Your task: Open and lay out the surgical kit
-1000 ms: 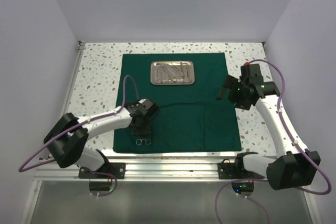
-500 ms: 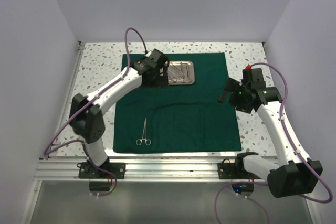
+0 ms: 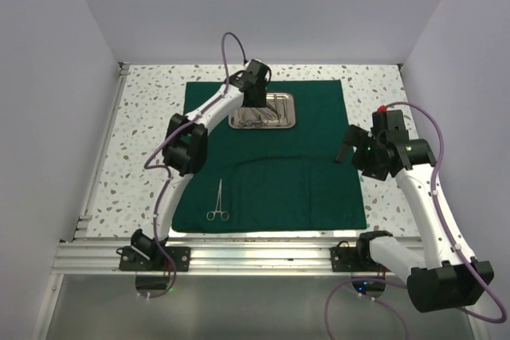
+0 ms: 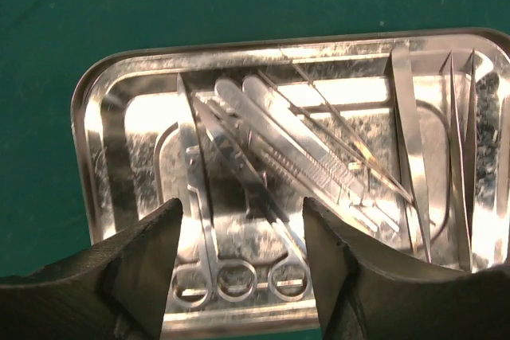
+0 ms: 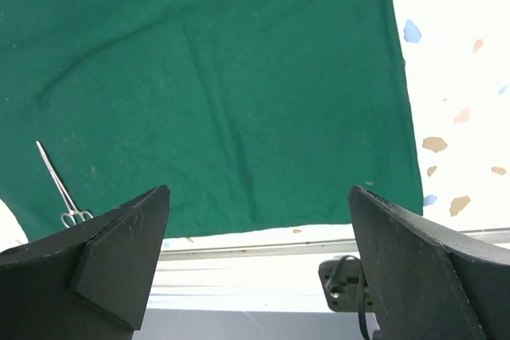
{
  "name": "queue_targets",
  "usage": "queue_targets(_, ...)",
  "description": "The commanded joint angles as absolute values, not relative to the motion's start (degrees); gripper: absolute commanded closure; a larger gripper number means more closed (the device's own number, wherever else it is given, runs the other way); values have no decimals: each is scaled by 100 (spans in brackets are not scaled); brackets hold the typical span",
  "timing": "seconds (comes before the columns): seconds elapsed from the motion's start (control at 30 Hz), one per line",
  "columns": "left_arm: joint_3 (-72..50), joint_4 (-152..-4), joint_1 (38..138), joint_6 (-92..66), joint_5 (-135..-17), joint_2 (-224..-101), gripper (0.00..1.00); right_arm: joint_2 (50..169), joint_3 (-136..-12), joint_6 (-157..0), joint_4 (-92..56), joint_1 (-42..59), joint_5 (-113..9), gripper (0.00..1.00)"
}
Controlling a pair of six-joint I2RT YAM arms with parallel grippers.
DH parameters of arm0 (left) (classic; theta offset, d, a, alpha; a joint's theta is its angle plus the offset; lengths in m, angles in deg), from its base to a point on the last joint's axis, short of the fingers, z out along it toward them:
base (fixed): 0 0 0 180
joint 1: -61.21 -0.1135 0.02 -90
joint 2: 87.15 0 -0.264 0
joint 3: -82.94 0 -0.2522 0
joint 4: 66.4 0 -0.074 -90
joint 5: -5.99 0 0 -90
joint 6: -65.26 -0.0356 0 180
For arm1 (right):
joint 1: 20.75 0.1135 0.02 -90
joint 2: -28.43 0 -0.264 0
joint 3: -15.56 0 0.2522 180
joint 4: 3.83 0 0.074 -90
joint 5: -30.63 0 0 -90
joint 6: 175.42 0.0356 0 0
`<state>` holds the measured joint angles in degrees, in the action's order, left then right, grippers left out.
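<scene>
The dark green cloth [image 3: 271,165] of the surgical kit lies spread flat on the table. The steel tray [image 3: 293,111] stands on its far part, and its rim [image 4: 80,117] shows close up in the left wrist view. It holds ring-handled scissors [image 4: 239,272], flat handles [image 4: 303,153] and tweezers [image 4: 406,133]. My left gripper [image 3: 252,105] hovers open over the tray [image 4: 241,205], above the ring handles, with nothing between its fingers. One ring-handled instrument [image 3: 217,201] lies alone on the cloth's near left [image 5: 57,185]. My right gripper [image 3: 343,145] is open and empty [image 5: 259,193] over the cloth's right side.
Speckled tabletop [image 3: 143,133] surrounds the cloth. A metal rail [image 3: 255,256] runs along the near edge with both arm bases on it. White walls close in the left, back and right sides.
My left arm left the ring-handled instrument on the near-left cloth and swung back to the tray, its jaws open. The right arm drifted slightly right.
</scene>
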<state>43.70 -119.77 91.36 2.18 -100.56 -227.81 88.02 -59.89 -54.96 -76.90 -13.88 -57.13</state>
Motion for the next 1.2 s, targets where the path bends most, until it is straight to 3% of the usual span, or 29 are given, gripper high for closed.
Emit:
queue_targets(0.0, 4828, -11541, 9013, -4, -10053, -23084, 36, 8617, -6051, -5571, -8069, -1381, -5884, 2)
queue_targets(0.57, 4485, -11276, 8785, -83, -9992, -23102, 45, 9030, -5919, -5536, -7754, -1372, -5928, 1)
queue_targets(0.8, 4424, -11522, 8688, -22, -10061, -23375, 59, 9276, -6043, -5562, -7666, -1363, -5928, 2)
queue_targets(1.17, 3195, -11655, 8609, -4, -9781, -23182, 67, 9408, -5972, -5492, -7473, -1372, -5902, 2)
